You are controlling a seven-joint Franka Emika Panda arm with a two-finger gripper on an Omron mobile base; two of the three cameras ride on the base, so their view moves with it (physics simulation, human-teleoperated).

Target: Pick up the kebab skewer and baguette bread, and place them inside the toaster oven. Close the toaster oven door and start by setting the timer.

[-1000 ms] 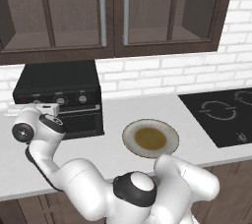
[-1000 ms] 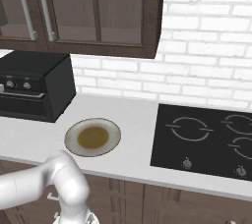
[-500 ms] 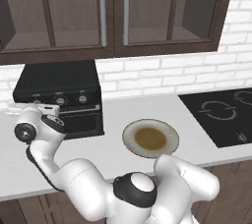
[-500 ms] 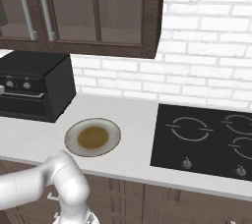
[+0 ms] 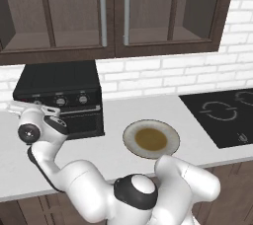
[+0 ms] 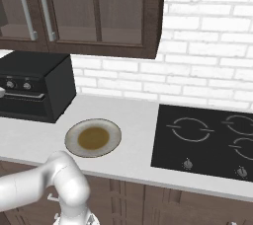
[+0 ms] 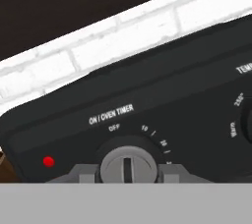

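Toaster oven [image 5: 59, 98]: one, directly ahead of tool.
Plate [image 5: 150, 139]: one, on table [image 5: 123, 120].
Tool [image 7: 129, 175]: fingers flanking timer knob [image 7: 129, 165], apparently grasping it.

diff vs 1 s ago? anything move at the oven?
Slight visible change. The gripper stays at the toaster oven front panel, its fingers on either side of the timer knob, jaws no wider or narrower than before. The arm has shifted and turned slightly at the wrist in the left base view. The oven door is still closed, and the plate sits where it was on the counter.
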